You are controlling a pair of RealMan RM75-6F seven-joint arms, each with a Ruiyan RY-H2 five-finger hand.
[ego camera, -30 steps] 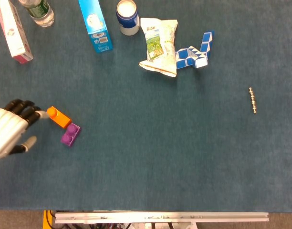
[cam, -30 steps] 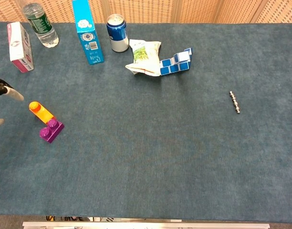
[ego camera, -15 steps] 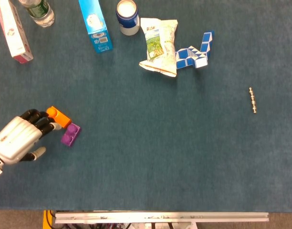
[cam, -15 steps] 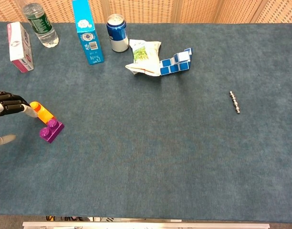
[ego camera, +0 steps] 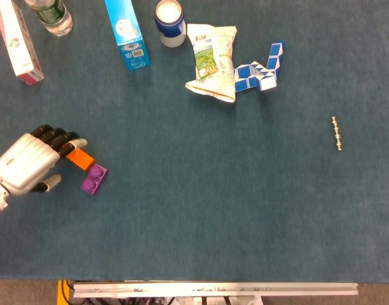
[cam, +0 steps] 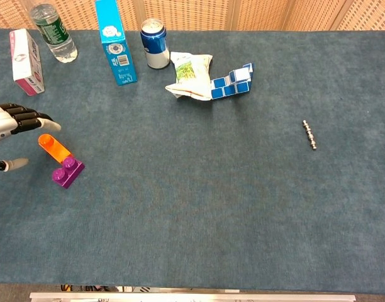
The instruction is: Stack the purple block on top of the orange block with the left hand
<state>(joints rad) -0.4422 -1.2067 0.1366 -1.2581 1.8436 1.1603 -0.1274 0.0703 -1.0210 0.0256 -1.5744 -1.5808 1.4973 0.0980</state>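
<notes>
The purple block [ego camera: 93, 179] [cam: 67, 172] lies on the blue table at the left, touching the near end of the orange block [ego camera: 81, 159] [cam: 54, 147]. My left hand [ego camera: 30, 164] [cam: 9, 126] hovers just left of the orange block with its fingers spread over that block's far end and nothing held. In the head view the fingertips hide the orange block's far stud. The thumb points toward the purple block from the left, with a gap between them. My right hand shows in neither view.
Along the far edge stand a pink box [ego camera: 16, 39], a water bottle [ego camera: 49, 14], a blue carton [ego camera: 126, 32] and a blue can [ego camera: 170, 23]. A snack bag [ego camera: 212, 61] and a blue-white twist puzzle [ego camera: 260, 71] lie beyond centre. A small metal rod [ego camera: 337, 133] lies at right.
My left hand moved in from the left edge toward the blocks, and its fingers now reach over the orange block's far end. Neither block has moved.
</notes>
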